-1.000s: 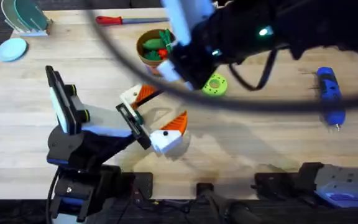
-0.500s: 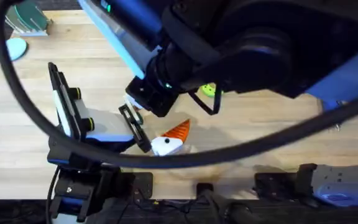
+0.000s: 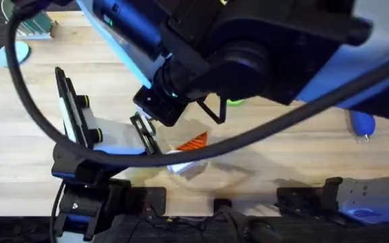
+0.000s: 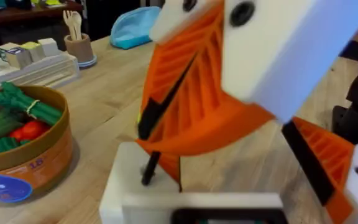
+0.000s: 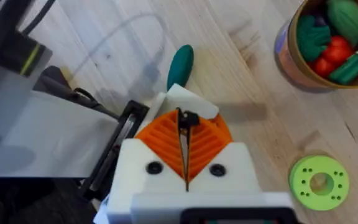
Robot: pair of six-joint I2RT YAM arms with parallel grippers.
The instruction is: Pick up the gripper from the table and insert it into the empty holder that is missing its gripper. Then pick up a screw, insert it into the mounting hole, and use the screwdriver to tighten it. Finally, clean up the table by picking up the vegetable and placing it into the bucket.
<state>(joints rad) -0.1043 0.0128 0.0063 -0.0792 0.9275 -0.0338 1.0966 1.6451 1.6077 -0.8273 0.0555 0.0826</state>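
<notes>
The right tool (image 5: 186, 163) is seen clenched, its orange pads pressed together around a thin black part. The left tool (image 4: 229, 124) is released. In the overhead view the worktop (image 3: 32, 148) centre is blocked by the raised right arm. The vegetable (image 5: 180, 64) is shown lying on the worktop just beyond the right tool, with the bucket (image 5: 303, 59) and a lime-green disc (image 5: 319, 182) to one side. The screwdriver (image 3: 363, 123) lies near the right edge.

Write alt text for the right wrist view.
The right gripper, white with orange ribbed pads pressed together, hangs over a wooden table. Beyond it lie a dark green vegetable, a bucket of toy produce and a lime-green ring disc.
</notes>
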